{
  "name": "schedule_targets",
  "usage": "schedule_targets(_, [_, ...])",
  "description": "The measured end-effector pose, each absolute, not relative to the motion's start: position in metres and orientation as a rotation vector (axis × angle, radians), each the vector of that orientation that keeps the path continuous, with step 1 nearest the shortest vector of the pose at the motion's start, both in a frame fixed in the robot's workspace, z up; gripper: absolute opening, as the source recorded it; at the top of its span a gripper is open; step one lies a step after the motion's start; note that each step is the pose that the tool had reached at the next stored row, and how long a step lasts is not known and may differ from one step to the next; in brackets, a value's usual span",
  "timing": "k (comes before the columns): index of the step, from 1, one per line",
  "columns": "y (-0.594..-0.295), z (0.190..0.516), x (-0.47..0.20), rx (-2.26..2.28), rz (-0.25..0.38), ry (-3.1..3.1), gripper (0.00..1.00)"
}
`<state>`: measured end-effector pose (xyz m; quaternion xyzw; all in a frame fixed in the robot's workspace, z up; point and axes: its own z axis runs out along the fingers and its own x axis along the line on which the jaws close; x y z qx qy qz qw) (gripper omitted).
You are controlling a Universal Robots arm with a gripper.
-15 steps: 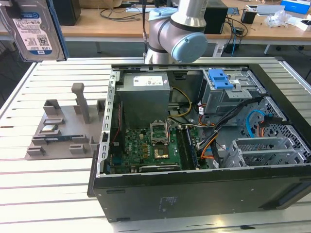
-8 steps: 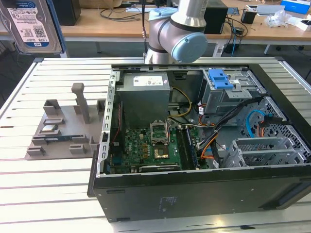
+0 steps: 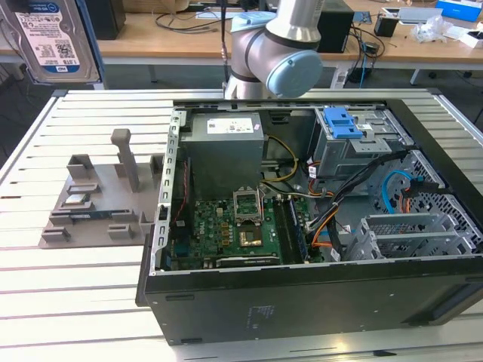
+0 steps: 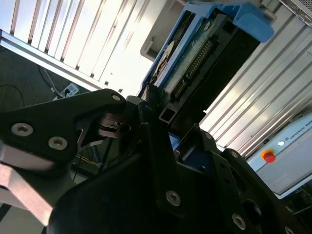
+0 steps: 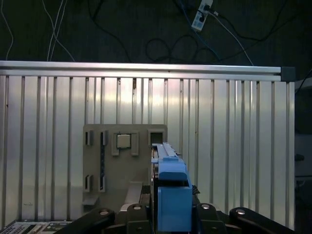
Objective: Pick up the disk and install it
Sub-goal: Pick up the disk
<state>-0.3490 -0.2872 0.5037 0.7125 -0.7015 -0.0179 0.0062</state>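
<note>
Clamping the disk [image 4: 195, 58] edge-on, the closed end effector [image 4: 156, 122] holds it above the worktop [image 5: 234, 146]; pickup is done, but installing it in the open computer case [image 3: 302, 302] remains.

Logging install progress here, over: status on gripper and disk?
Gripper shut on the disk. Disk aloft above slatted table, grey fixture beneath. Not yet in the open computer case.

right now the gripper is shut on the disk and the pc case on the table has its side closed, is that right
Not quite. The gripper does hold the disk, but the pc case on the table has its side open: the exterior view shows the motherboard and cables inside.
</note>
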Motion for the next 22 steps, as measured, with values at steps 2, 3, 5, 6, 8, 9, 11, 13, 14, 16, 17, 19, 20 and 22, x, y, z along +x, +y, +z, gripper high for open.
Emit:
schedule_targets(2, [-0.287, 0.504, -0.341, 2.23, -0.056, -2.195, 0.37])
schedule_targets(3, [-0.287, 0.504, -0.337, 2.23, -0.056, -2.195, 0.37])
schedule_targets(5, [-0.287, 0.504, -0.329, 2.229, -0.056, -2.195, 0.37])
schedule_targets(6, [-0.287, 0.504, -0.326, 2.229, -0.056, -2.195, 0.37])
schedule_targets(8, [-0.287, 0.504, -0.318, 2.23, -0.056, -2.195, 0.37])
schedule_targets(9, [-0.287, 0.504, -0.315, 2.23, -0.056, -2.195, 0.37])
schedule_targets(11, [-0.287, 0.504, -0.307, 2.229, -0.056, -2.195, 0.37])
schedule_targets(13, [-0.287, 0.504, -0.299, 2.229, -0.056, -2.195, 0.37])
schedule_targets(14, [-0.287, 0.504, -0.291, 2.23, -0.056, -2.195, 0.37])
schedule_targets(16, [-0.287, 0.504, -0.283, 2.229, -0.056, -2.195, 0.37])
schedule_targets(17, [-0.287, 0.504, -0.274, 2.229, -0.056, -2.195, 0.37])
schedule_targets(19, [-0.287, 0.504, -0.262, 2.229, -0.057, -2.194, 0.37])
schedule_targets(20, [-0.287, 0.504, -0.253, 2.229, -0.058, -2.194, 0.37])
schedule_targets(22, [-0.287, 0.504, -0.241, 2.228, -0.058, -2.194, 0.37])
